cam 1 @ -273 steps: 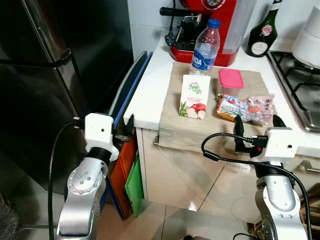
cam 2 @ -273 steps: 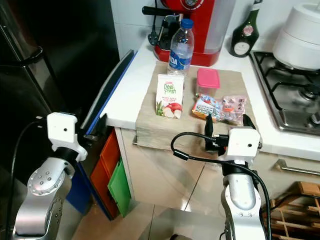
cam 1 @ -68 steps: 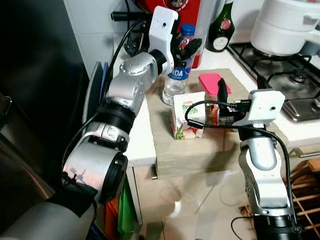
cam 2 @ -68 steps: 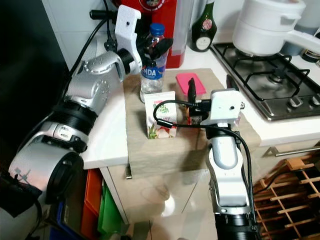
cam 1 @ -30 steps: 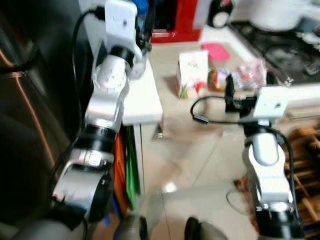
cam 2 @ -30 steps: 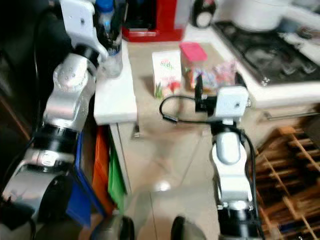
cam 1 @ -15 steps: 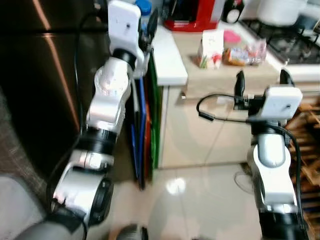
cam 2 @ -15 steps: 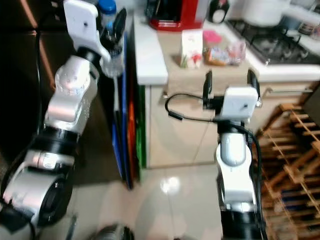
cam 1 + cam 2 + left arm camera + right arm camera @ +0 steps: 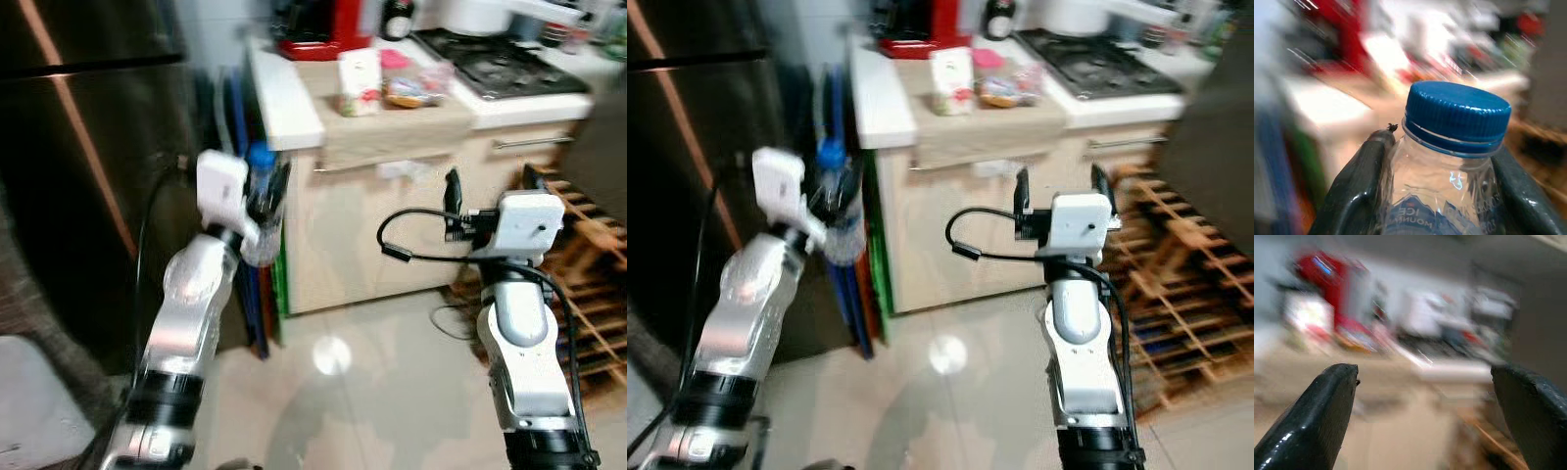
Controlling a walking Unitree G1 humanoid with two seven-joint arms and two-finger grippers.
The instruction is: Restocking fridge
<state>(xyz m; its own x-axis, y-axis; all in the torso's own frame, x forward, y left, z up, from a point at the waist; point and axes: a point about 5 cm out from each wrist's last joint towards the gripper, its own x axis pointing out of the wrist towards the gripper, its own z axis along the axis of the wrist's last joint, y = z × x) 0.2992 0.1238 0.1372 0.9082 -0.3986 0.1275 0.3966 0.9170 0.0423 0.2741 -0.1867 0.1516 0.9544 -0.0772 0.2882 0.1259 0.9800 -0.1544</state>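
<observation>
Place: a home kitchen
Appliances: a dark fridge point(image 9: 88, 147) with a steel door; a gas hob point(image 9: 509, 69) carrying a white pot point(image 9: 480, 14); a red coffee machine point(image 9: 318, 24)
Surfaces: a white worktop point(image 9: 289, 103) over beige cabinets point(image 9: 392, 225)
Floor: glossy tiles point(image 9: 362, 401)
Storage: a wooden wine rack point(image 9: 1176, 284) beside the cabinets
</observation>
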